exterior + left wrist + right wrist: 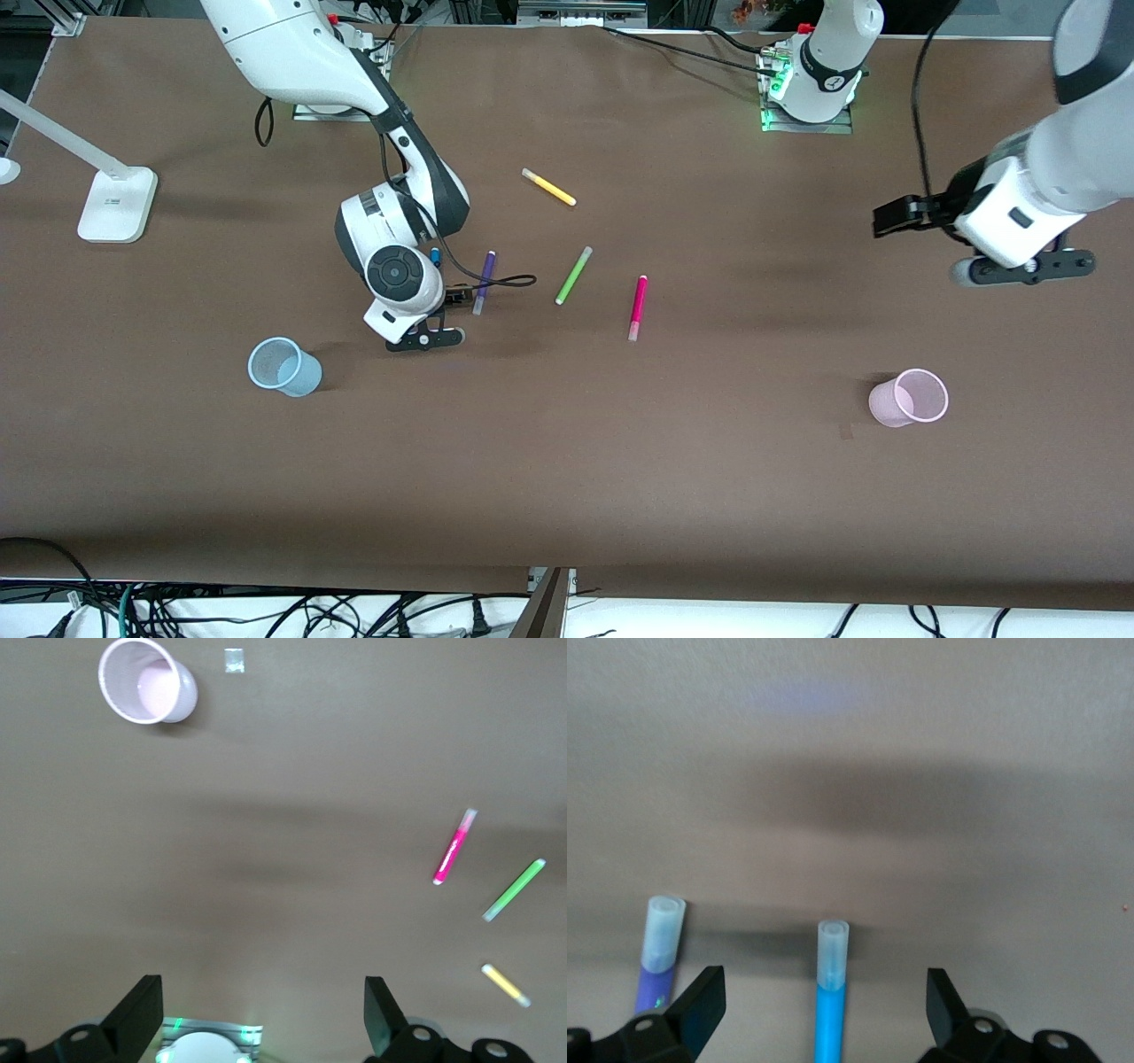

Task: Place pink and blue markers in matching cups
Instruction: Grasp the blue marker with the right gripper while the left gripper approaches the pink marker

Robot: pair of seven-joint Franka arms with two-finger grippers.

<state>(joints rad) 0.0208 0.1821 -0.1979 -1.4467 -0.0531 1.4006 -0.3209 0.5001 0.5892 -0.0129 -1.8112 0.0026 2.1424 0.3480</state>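
Note:
The blue marker (831,997) lies on the table between the wide-open fingers of my right gripper (824,1005), untouched, its pale cap end pointing away from the wrist. In the front view my right gripper (409,297) hangs low over it, and only the blue marker's end (435,257) shows. The pale blue cup (283,366) stands nearer the front camera, toward the right arm's end. The pink marker (638,307) lies mid-table and also shows in the left wrist view (454,849). The pale pink cup (910,398) stands toward the left arm's end. My left gripper (1019,266) is moving high up, open and empty (261,1014).
A purple marker (485,282) lies close beside the blue one (660,957). A green marker (573,276) and a yellow marker (549,187) lie mid-table. A white lamp base (115,204) stands at the right arm's end. A small tape scrap (846,431) lies beside the pink cup.

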